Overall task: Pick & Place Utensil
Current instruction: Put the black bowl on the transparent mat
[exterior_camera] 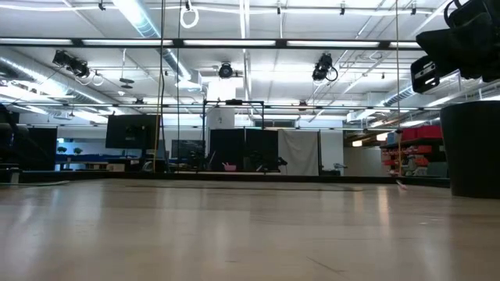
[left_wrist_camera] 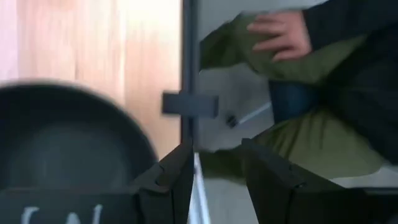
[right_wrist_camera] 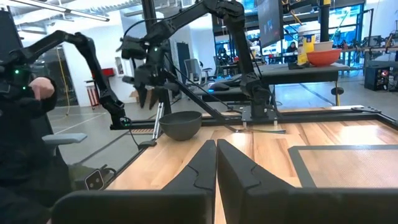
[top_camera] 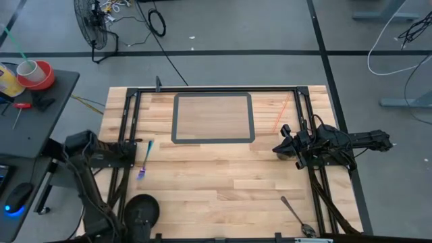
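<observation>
My left gripper hangs fingers-down at the table's near-left corner, beside the black bowl. It is part open and empty. In the left wrist view the gripper is above the near frame rail. There the bowl sits close on one side, resting on its base on the wood. My right gripper waits shut at the table's right side, high over the wood, touching nothing. Its closed fingers point toward the left arm. My left gripper holds nothing, coming from above with the fingers pointing down. In the wrist view the fingers stand apart with nothing between them.
A blue and purple utensil lies near the left rail. A silver spoon lies at the near right and an orange stick at the far right. A dark taped rectangle marks the far middle. A person's hand shows beyond the near edge.
</observation>
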Motion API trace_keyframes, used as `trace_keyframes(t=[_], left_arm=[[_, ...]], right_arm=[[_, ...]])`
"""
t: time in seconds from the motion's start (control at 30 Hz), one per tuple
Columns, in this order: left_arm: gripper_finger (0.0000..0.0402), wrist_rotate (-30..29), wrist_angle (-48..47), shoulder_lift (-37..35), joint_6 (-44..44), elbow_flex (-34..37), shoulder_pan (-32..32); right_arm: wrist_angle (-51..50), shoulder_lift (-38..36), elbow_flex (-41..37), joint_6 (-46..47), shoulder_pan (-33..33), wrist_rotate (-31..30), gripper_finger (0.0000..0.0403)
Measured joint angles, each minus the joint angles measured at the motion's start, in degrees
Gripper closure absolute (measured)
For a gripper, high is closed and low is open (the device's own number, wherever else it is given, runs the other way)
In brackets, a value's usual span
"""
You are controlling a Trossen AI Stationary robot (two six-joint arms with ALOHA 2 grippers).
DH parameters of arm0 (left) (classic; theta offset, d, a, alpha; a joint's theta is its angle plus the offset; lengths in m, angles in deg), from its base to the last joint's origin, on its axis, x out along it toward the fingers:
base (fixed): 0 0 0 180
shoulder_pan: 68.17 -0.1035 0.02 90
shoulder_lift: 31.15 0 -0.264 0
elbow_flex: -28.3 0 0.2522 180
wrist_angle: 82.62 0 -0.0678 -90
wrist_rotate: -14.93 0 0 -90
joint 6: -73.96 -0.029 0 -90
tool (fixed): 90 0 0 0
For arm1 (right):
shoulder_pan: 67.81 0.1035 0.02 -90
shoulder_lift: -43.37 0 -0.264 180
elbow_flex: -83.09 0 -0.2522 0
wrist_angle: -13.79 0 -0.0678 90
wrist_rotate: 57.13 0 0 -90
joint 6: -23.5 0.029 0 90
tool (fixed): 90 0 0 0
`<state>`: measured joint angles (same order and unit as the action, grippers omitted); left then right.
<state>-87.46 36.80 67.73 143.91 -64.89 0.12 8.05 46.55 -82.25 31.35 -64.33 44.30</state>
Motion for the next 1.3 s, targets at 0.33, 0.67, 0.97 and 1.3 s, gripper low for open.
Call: trace_keyframes(t=[0.33,0.67,0.97,1.3], left_arm=[[0.0239,5.35,-6.34,2.48,2.58,1.10,-3.25],[0.0178,4.82,-7.60,2.48,3.17,1.10,-2.74],[0.0199,3.42,-7.53,2.76,4.47,1.10,-2.63],[0.0207,7.39,-7.45,7.68,4.78,1.10,-2.46]], right_arm=[[0.01,0.00,-0.01,0.01,-0.01,0.01,0.0386],[0.00,0.00,-0.01,0.00,-0.01,0.00,0.0386],[0.01,0.00,0.00,0.01,0.01,-0.01,0.0386],[0.00,0.00,-0.01,0.01,0.00,-0.01,0.0386]])
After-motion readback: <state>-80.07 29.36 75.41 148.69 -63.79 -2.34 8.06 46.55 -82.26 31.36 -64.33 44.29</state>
